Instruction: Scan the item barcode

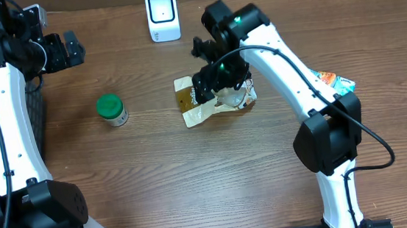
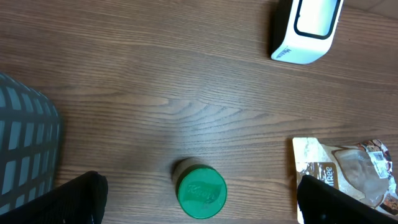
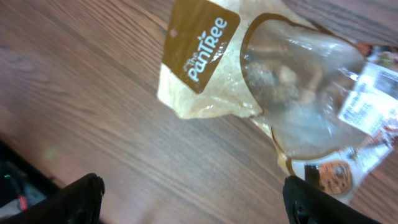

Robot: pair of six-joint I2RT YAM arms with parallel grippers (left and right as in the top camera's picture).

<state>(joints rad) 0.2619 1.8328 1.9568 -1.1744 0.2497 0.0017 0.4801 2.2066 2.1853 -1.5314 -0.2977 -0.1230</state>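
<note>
Wood-grain tabletop (image 1: 157, 177) all across, warm brown and smooth. Far left sits a grey mesh basket (image 2: 25, 149) with a rounded corner. The left gripper (image 1: 73, 46) hangs over that side, its black fingers spread wide with nothing between them. Moving in, a small round jar (image 1: 112, 111) stands upright under a glossy green lid, well apart from everything. At the back edge is the scanner (image 1: 162, 16), a white rounded box with a dark-rimmed face. Now the centre: the pouch (image 1: 190, 109), crinkly cream plastic with a brown label and a clear window, lies flat on the wood. The right gripper (image 1: 221, 85) hovers directly over it, fingers parted wide, not pinching it. A white printed sticker (image 3: 367, 93) shows at the pouch's edge. Far right, a colourful shiny packet (image 1: 336, 82) peeks from behind the arm.
</note>
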